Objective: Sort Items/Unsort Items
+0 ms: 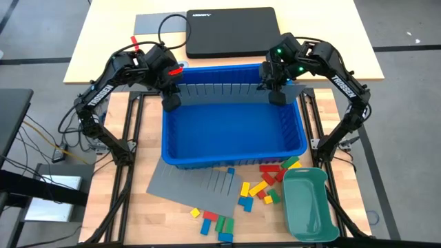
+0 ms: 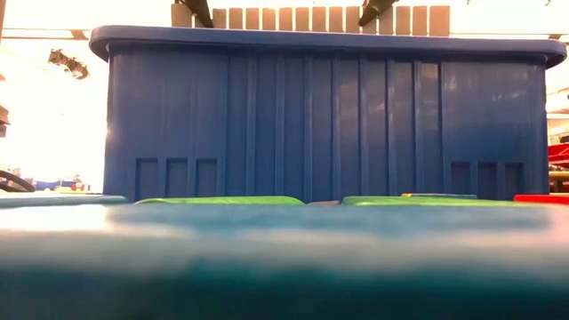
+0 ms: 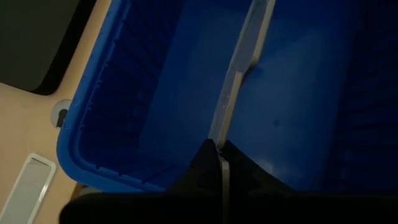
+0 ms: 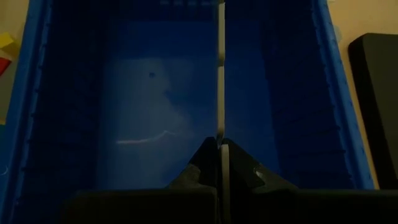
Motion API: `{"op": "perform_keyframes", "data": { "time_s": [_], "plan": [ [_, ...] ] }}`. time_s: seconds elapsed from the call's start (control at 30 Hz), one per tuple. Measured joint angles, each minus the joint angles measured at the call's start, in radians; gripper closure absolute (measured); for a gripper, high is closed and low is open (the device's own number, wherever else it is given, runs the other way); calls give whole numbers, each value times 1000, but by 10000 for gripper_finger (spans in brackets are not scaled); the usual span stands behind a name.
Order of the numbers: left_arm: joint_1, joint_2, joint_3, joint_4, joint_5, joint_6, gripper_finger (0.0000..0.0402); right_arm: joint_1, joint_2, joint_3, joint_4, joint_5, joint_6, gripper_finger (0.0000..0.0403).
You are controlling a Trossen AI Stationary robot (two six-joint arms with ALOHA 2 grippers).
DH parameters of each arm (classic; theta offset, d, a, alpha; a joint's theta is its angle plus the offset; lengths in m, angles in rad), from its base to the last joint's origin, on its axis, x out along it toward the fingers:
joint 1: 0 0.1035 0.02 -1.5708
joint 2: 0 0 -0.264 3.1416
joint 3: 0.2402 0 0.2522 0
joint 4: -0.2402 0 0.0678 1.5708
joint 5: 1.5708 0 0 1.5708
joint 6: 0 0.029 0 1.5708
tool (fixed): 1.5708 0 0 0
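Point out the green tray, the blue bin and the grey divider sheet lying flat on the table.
green tray (image 1: 324, 219): high view, right rim.
blue bin (image 1: 300, 122): high view, right rim.
flat grey divider sheet (image 1: 176, 182): high view, bare left part.

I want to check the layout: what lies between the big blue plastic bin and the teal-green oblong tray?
In the high view, small red, yellow and green toy blocks lie between the blue bin and the teal-green tray.

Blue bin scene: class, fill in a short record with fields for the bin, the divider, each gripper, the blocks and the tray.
bin: blue bin, no blocks inside
held divider: grey slotted divider, upright across the bin's far end
left gripper: shut on divider's left end
right gripper: shut on divider's right end
second divider sheet: flat on table
blocks: scattered in front of the bin
tray: teal tray, empty
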Motion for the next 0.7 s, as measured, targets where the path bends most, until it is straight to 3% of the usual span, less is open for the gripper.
{"op": "perform_keyframes", "data": {
  "time_s": [0.7],
  "plan": [
    [0,0,0,-2,2,0,400,0,0,0,24,24,54,403]
  ]
}}
